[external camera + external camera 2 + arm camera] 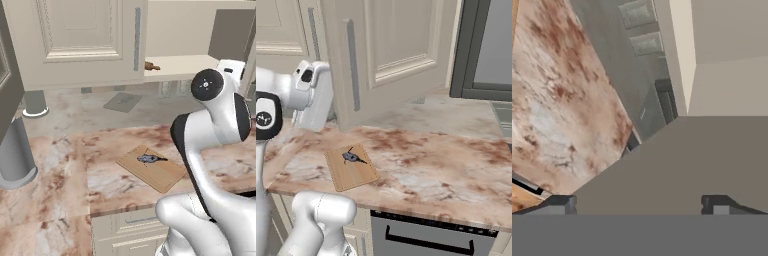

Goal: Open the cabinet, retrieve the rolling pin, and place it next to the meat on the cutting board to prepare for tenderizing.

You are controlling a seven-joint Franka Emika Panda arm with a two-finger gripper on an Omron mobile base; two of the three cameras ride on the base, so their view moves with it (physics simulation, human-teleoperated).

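Hand view: claw jaws wide apart, empty, just beside the partly open cabinet door. Below it, cutting board carries the meat. Beyond, rolling pin lies on the cabinet shelf. Opening still under way; fetching and placing remain.

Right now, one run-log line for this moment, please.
cream wall cabinet: partly open | brown wooden rolling pin: on shelf | grey-blue meat: on tan cutting board | tool: open, empty
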